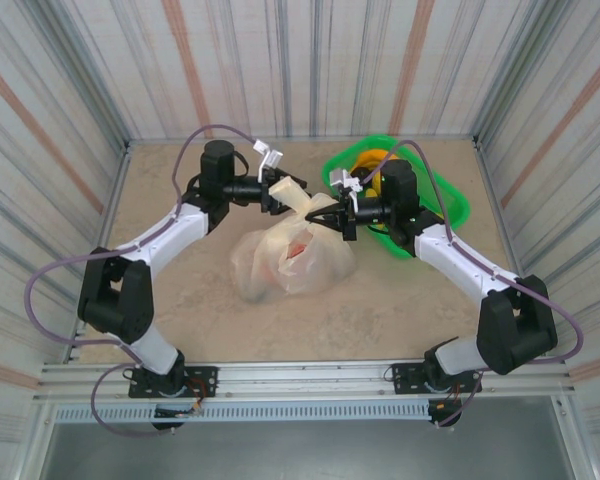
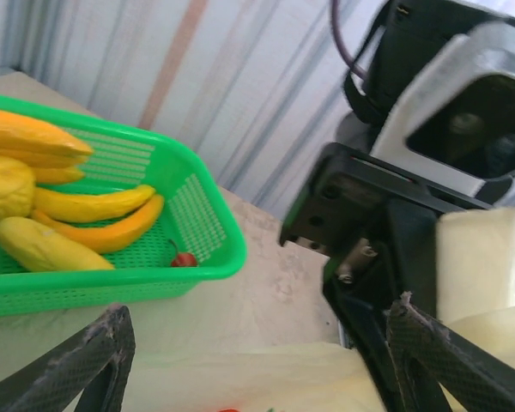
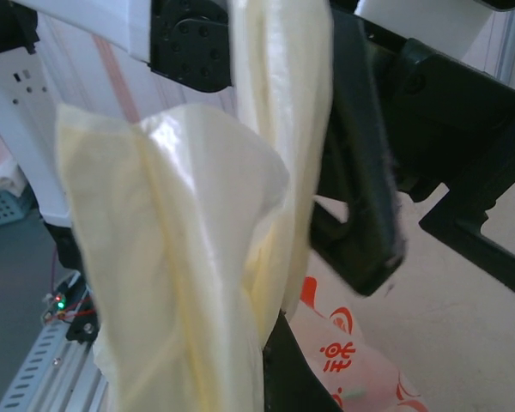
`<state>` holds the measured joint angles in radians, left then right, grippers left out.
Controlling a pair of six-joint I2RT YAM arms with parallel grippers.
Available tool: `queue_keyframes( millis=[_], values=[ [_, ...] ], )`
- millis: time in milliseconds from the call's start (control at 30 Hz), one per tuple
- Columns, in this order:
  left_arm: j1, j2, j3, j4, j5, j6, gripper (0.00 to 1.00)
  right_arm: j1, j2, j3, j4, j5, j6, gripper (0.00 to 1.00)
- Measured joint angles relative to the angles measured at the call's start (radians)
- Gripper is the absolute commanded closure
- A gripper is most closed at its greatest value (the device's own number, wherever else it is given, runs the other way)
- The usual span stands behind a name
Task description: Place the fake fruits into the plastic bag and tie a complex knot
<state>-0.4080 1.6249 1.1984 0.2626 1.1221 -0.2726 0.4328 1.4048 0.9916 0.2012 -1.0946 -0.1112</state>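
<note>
The plastic bag [image 1: 290,258] lies mid-table, cream with red-orange print, reddish shapes showing through it. Its handle loops [image 1: 288,190] are bunched upward between the two grippers. My left gripper [image 1: 278,196] is beside that bunch. In the left wrist view it [image 2: 262,319] stands open, its fingers [image 2: 94,360] wide apart above the bag's cream film [image 2: 266,378]. My right gripper [image 1: 332,213] is shut on a cream handle strip [image 3: 180,257], which drapes over its jaws [image 3: 266,360]. Fake fruits, yellow bananas [image 2: 94,206] and a small red piece [image 2: 184,258], lie in the green basket [image 2: 208,225].
The green basket [image 1: 458,205] stands at the back right, behind my right arm. Corrugated walls close in the table on three sides. The two gripper heads are very close to each other, and the right one [image 2: 386,257] looms in the left wrist view.
</note>
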Motion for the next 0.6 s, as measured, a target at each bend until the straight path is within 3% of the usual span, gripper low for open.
queue_keyframes(
  millis=[600],
  values=[
    [-0.014,-0.067,0.130,-0.437,0.133,0.303,0.10,0.002,-0.061,-0.002,-0.142,0.081,-0.212,1.00]
  ],
)
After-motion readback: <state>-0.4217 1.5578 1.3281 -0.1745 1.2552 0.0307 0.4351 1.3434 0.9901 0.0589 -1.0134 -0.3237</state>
